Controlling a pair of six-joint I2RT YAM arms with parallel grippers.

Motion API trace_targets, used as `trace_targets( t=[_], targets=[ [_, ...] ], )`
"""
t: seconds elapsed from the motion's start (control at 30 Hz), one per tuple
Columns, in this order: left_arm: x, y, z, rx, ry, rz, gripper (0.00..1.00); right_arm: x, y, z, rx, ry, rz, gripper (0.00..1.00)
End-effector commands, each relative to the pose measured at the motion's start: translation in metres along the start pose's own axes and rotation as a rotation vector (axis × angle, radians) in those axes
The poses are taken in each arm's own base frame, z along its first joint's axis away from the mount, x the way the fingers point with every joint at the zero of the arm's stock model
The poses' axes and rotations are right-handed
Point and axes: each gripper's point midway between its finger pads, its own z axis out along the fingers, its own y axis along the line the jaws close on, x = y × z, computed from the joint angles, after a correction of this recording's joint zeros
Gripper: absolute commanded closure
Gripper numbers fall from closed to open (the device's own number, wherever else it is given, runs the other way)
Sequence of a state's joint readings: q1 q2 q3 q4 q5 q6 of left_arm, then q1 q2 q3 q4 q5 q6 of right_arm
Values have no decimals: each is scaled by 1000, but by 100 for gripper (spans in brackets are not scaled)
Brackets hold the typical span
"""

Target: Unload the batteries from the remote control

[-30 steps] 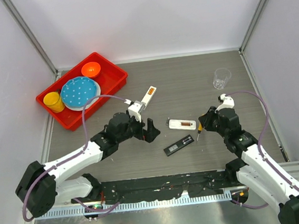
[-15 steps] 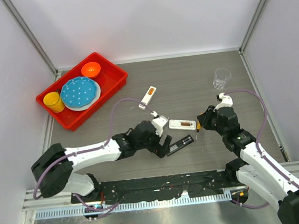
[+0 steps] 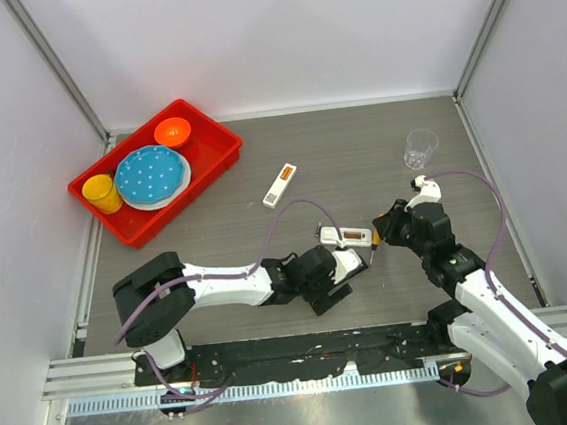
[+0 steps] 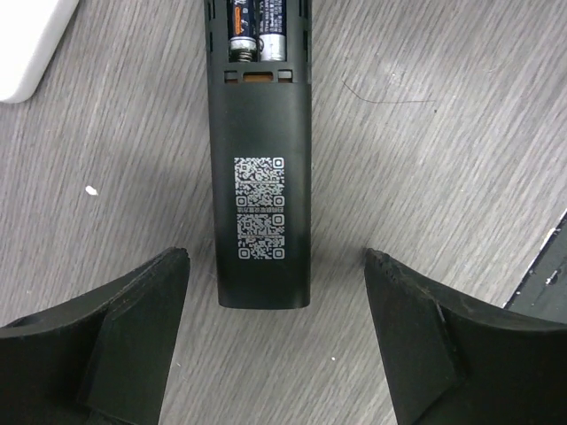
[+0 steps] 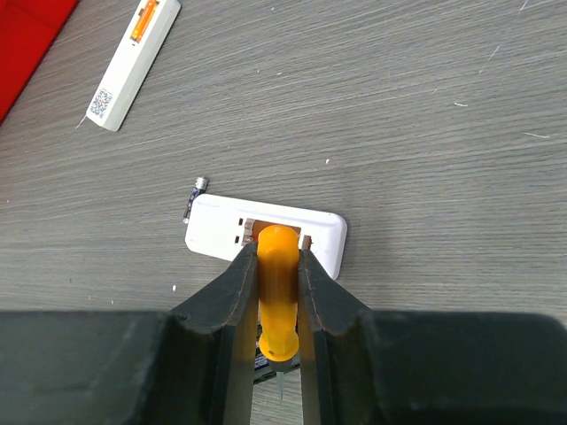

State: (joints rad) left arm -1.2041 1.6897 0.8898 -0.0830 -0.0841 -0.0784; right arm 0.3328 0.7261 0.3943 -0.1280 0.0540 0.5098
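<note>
The left gripper (image 4: 276, 258) is held wide open, with one finger on each side of the closed end of the black remote control (image 4: 262, 159). Neither finger is seen to touch it. The step is judged to be the securing of this remote. The fingers should therefore be closed on the narrow sides of the body, below the open compartment, so that the batteries (image 4: 257, 21) inside it are not covered. The right gripper (image 5: 277, 252) is clamped on the orange-handled screwdriver (image 5: 277, 297), just before the white remote control (image 5: 221, 232).

These batteries are shown only by the left wrist view; from above, the black remote is largely covered by the gripper. A small dark cylinder (image 5: 196, 195) beside the white remote, perhaps a battery, is seen best in the right wrist view.
</note>
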Motion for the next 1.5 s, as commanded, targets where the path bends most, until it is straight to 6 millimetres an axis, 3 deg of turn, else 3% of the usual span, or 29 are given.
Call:
trace_targets(
  t=[0.0,0.33,0.5,0.83,1.13,1.47],
  targets=[
    [-1,2,1,8,22,67,18,-14,8,0,-30,-53,2,99],
    [18,5,5,6,89,108,36,-17,14,6,-58,-68,-1,99],
    [13,9,8,29,69,113,38,-27,21,7,-82,-99,-7,99],
    [1,2,6,163,-17,46,48,-27,25,17,-115,-114,-38,99],
    [12,13,14,121,42,-6,63,-26,8,17,-54,-177,-18,99],
    [13,7,17,156,60,-9,69,-8,4,19,-53,-145,11,99]
  ],
)
